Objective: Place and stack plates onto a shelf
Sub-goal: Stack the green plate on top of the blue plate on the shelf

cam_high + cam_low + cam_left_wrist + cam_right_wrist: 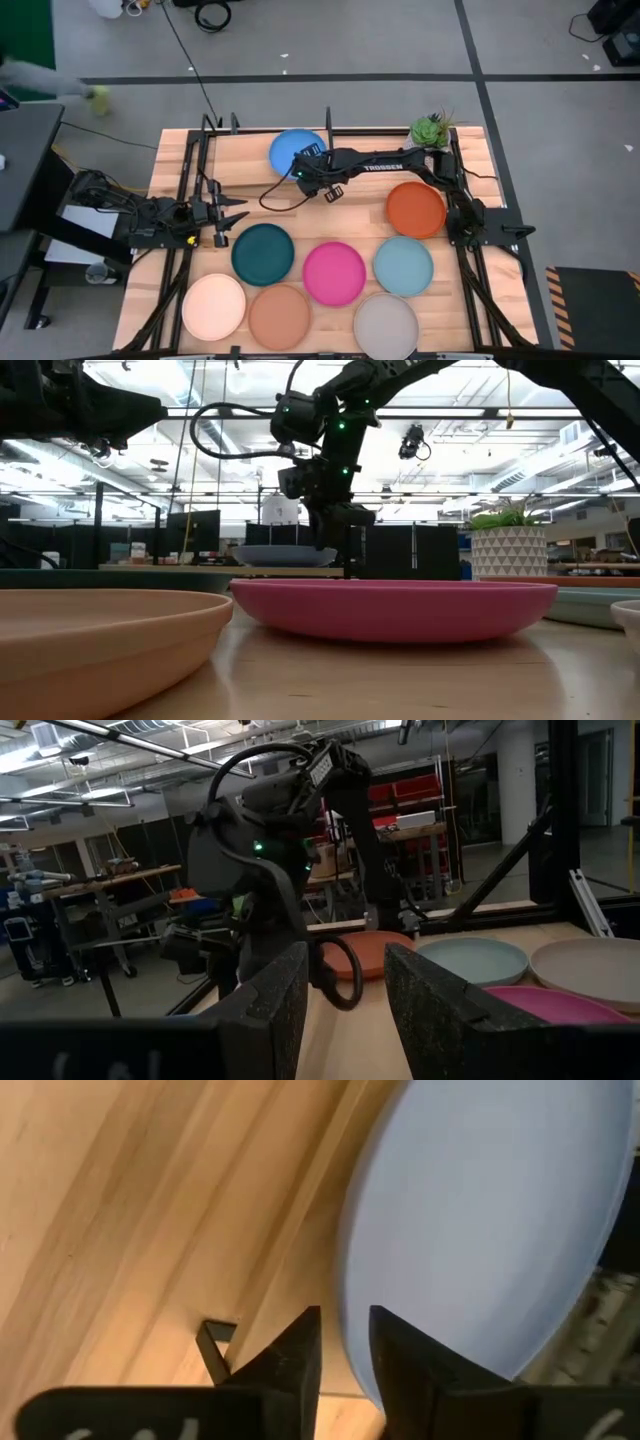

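Plates in plain colours lie about the light wooden bench (170, 150). The round blue plate (291, 150) rests on the black-framed wooden shelf (245, 143) at the far edge, and the right claw (304, 168) hangs at its near rim, fingers (291, 1356) narrowly parted with only a thin gap showing between them (nothing sits in that gap). The wrist camera cuts off part of the blue plate, and in the low view the arm hides part of it. The left claw (238, 212) waits at the left side of the bench, open, near the dark teal plate (263, 253). On the bench also lie the orange-red plate (415, 209), magenta plate (334, 272), light teal plate (403, 266), cream-peach plate (213, 306), tan plate (279, 317) and light grey plate (385, 325), the last clipped by the frame's lower edge. A small potted green plant (431, 130) stands at the far right corner.
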Tool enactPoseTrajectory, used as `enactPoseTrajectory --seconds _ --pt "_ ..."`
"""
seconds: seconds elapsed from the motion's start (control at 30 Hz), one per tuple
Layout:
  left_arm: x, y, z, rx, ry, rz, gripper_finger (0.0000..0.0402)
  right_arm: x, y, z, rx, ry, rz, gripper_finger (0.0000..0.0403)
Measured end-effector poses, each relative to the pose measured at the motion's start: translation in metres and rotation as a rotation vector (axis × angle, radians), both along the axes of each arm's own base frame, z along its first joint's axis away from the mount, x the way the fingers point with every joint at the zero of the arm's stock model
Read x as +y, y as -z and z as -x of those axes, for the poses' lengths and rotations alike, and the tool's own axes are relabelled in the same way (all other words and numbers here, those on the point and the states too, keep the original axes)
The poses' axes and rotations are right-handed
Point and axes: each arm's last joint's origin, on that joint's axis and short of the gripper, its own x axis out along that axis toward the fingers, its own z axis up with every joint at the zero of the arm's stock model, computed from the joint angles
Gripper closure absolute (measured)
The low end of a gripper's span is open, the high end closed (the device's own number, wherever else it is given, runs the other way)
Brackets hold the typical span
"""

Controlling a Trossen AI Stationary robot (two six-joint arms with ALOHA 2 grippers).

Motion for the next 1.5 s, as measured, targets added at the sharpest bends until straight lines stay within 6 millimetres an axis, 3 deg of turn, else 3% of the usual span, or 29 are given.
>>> enactPoseTrajectory --seconds 0.2,0.33,0.43,0.57,0.83,1.17,1.5 --pt "0.0 0.0 0.0 0.005 0.0 -0.002 0.026 0.029 -0.009 0.0 0.008 -0.014 0.074 0.029" --pt "0.0 0.001 0.0 0.008 0.0 -0.003 0.026 0.051 -0.018 0.001 -0.02 -0.059 0.01 0.0289" --pt "0.0 0.001 0.0 0.007 -0.002 -0.003 0.026 0.074 -0.022 0.0 -0.052 -0.162 -0.129 0.0289" --pt "0.0 0.001 0.0 0.007 -0.006 -0.002 0.026 0.104 -0.02 -0.004 -0.077 -0.298 -0.27 0.0289" --pt "0.0 0.0 0.0 0.003 -0.008 0.0 0.026 0.147 -0.001 -0.003 -0.092 -0.428 -0.297 0.0289" --pt "0.0 0.0 0.0 -0.001 -0.007 0.001 0.026 0.162 0.008 -0.005 -0.152 -0.574 -0.361 0.0272" --pt "0.0 0.0 0.0 -0.001 -0.008 0.0 0.026 0.162 0.041 -0.006 -0.271 -0.786 -0.233 0.0269"
